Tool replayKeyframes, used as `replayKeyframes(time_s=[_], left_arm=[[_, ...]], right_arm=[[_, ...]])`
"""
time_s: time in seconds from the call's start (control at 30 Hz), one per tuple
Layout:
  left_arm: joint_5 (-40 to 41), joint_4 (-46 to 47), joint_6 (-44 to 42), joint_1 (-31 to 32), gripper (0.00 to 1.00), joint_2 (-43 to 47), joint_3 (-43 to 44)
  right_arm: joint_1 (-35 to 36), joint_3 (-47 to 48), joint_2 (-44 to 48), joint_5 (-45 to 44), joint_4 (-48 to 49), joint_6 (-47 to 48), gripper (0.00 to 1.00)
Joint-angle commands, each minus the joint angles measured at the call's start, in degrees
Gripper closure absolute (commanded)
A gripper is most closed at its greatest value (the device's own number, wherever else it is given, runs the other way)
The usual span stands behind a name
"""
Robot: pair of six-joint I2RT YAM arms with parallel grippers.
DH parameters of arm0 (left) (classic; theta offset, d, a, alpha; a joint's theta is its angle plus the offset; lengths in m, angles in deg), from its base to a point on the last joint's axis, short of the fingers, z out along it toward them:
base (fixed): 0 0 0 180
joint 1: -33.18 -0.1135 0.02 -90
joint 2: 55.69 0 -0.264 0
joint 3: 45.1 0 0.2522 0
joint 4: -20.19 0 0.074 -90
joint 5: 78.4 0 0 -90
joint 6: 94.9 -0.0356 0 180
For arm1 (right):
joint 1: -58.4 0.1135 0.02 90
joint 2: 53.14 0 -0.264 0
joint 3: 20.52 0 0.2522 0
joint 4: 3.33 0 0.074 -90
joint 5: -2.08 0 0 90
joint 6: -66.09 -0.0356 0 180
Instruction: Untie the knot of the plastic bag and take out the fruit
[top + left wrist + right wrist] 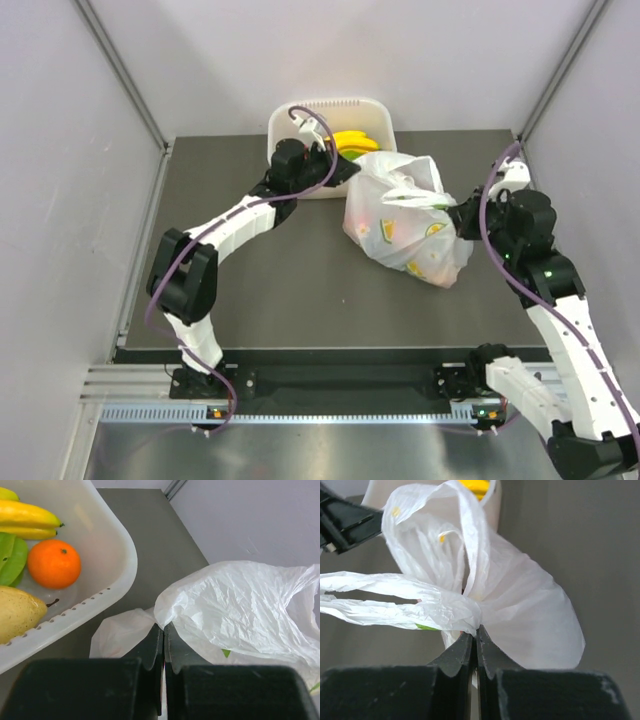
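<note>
The plastic bag (405,220) lies at mid-table, thin crinkly white, with fruit showing faintly through it as pinkish-red patches between printed fruit slices. My left gripper (350,167) is shut on the bag's left top edge (163,625). My right gripper (462,215) is shut on the bag's gathered plastic at its right side (476,626). The bag's film is stretched between the two grippers. I cannot make out a distinct knot; the plastic bunches (455,611) right at the right fingertips. The fruit inside the bag is mostly hidden.
A white tub (290,125) stands at the back, just behind the left gripper. It holds yellow bananas (27,517), an orange (54,563), green leaves and a yellowish pear-like fruit (17,612). Grey walls close in both sides and the back.
</note>
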State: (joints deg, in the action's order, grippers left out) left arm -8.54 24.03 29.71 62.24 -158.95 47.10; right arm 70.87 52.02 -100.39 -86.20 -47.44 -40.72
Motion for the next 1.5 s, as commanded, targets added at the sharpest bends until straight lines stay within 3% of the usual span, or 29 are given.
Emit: replayKeyframes(time_s=[0.0, 0.27, 0.37, 0.4, 0.57, 0.6, 0.63, 0.67, 0.7, 0.77, 1.03, 1.27, 1.47], left_arm=[[0.6, 7.0, 0.3, 0.2, 1.0, 1.8, -3.4], [3.0, 9.8, -1.2, 0.2, 0.97, 11.6, -23.3], [4.4, 10.4, -0.8, 0.2, 0.77, 17.1, -29.1], [5.3, 9.9, -0.4, 0.2, 0.65, 20.4, -31.4], [12.1, 5.1, 1.7, 0.2, 0.41, 30.8, -36.7], [13.4, 4.2, 2.4, 0.2, 0.38, 32.8, -37.6], [14.4, 2.3, 3.9, 0.2, 0.35, 36.2, -39.0], [15.0, 1.5, 4.5, 0.3, 0.32, 37.3, -39.3], [14.4, 0.3, 5.1, 0.4, 0.31, 38.2, -39.3], [12.6, -3.8, 4.9, 1.4, 0.28, 38.5, -37.5], [16.3, -6.5, 4.5, 3.8, 0.26, 39.8, -36.7], [18.1, -7.1, 4.8, 3.8, 0.26, 41.6, -38.4], [22.6, -10.1, 3.5, 3.8, 0.26, 45.1, -39.6]], right_arm=[[-0.5, -4.4, -0.6, 12.1, 0.6, 1.6, 1.0], [9.2, -17.0, -0.3, 19.5, 8.3, -2.9, 1.0], [11.1, -19.1, 0.4, 25.1, 11.1, -3.2, 1.0], [11.3, -19.2, 0.7, 26.9, 11.2, -2.8, 1.0], [11.6, -17.1, -0.2, 24.3, 4.5, 0.9, 1.0], [11.6, -16.4, -0.2, 23.3, 3.4, 1.3, 0.95], [11.6, -16.1, -0.1, 21.8, 1.5, 1.3, 0.82], [11.6, -15.5, 0.0, 19.2, 0.4, 1.3, 0.61], [11.7, -14.1, 0.1, 18.5, -0.5, 1.5, 0.32], [11.7, -12.0, 0.7, 16.8, -3.2, 2.6, 0.03], [14.5, 5.9, -2.0, 8.5, -12.0, 10.6, 0.0], [32.1, 13.3, -12.1, -11.2, -14.0, 18.5, 0.0], [44.0, 18.4, -23.0, -22.2, -13.5, 23.5, 0.0]])
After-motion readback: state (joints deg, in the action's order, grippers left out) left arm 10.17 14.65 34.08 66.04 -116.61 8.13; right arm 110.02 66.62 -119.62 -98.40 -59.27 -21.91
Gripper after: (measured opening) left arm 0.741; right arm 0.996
